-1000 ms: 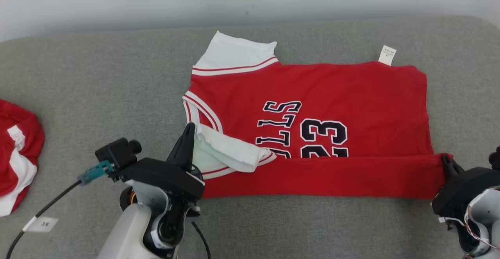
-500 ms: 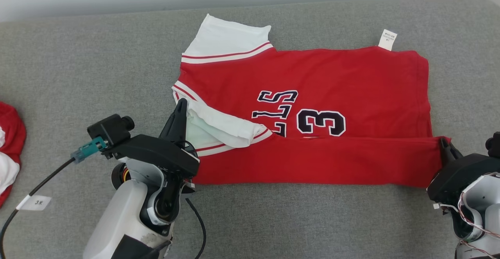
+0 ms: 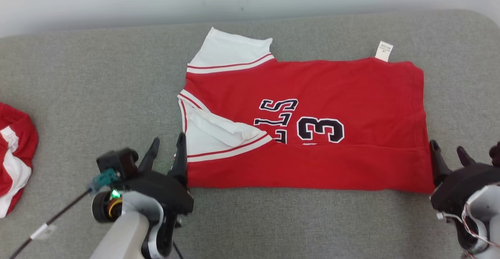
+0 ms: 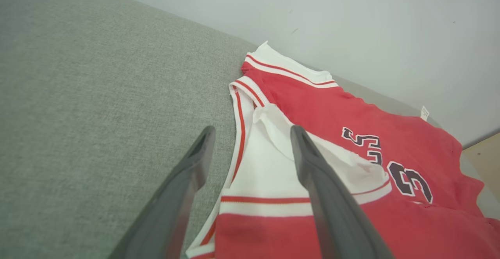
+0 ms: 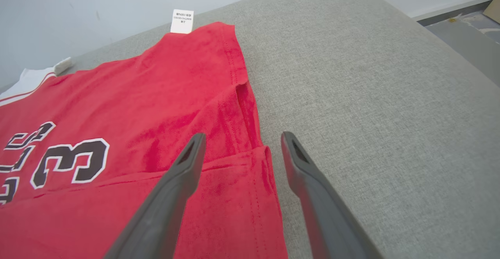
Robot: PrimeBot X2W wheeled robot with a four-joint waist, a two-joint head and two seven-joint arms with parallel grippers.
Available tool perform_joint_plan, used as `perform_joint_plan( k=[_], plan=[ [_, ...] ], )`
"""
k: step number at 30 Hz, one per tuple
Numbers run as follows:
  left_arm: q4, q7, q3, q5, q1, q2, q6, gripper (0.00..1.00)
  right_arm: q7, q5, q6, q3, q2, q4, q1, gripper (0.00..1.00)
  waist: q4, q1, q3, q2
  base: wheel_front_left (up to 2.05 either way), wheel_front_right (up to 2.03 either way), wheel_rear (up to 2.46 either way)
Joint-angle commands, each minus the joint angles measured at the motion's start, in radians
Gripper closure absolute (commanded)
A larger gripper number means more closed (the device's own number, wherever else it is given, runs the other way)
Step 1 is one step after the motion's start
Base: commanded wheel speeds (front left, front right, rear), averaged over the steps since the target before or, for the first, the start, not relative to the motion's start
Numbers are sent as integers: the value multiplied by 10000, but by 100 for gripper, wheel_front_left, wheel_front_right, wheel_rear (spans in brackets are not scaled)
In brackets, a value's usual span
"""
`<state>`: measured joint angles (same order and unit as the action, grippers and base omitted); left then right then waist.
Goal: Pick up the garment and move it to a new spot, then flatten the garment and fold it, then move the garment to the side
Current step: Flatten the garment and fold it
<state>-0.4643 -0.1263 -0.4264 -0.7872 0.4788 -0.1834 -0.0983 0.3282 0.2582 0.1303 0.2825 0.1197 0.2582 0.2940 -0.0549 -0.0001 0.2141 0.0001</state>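
one red jersey lay flat in the middle of the grey padded worktop. its long axis ran left to right across the head view. the white-trimmed neck and armholes pointed to the robot's left and the hem to its right. its near long edge was folded up over the body, covering the lower part of the dark lettering and number. one white label stuck out from the far right corner.

a second garment, red and white and bunched up, sat at the worktop's far left edge, well apart from the jersey.

there were two tools, each with two dark fingers. the left tool had its fingers spread and gripped nothing. it sat at the jersey's near left corner, and in its wrist view one finger was over bare grey and the other over the white panel. the right tool was likewise spread and empty-handed, just beside the near right corner. in its own view its fingers straddled the hem edge.
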Motion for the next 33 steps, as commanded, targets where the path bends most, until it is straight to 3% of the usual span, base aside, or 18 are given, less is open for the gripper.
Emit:
perform_joint_plan(
  k=[1, 9, 14, 26, 33],
  plan=[
    [41, -69, -78, 139, -188, -85, -64, 0, 54, 45, 10, 20, 91, -117, -221, 0, 61, 1, -188, -1, 0, 0, 0],
    [372, 447, -898, 1011, -1102, -690, -659, 0, 544, -631, 10, 299, 113, -1508, -1389, 0, 75, 1, -348, -1, 0, 0, 0],
    [370, 590, -1153, 1389, -1103, -844, -978, 0, 612, -1200, 10, 298, -29, -1637, -1572, 0, 10, 1, -257, -1, 0, 0, 0],
    [-226, 1142, -1752, 2047, -637, -809, -1544, 0, 564, -2001, 10, -325, -11, 173, -701, 0, -91, 1, 172, -1, 0, 0, 0],
    [-654, 1590, -1923, 2003, -483, -734, -1571, 0, 919, -2050, 10, -663, -39, 1226, -312, 0, 16, 1, 317, -1, 0, 0, 0]
  ],
)
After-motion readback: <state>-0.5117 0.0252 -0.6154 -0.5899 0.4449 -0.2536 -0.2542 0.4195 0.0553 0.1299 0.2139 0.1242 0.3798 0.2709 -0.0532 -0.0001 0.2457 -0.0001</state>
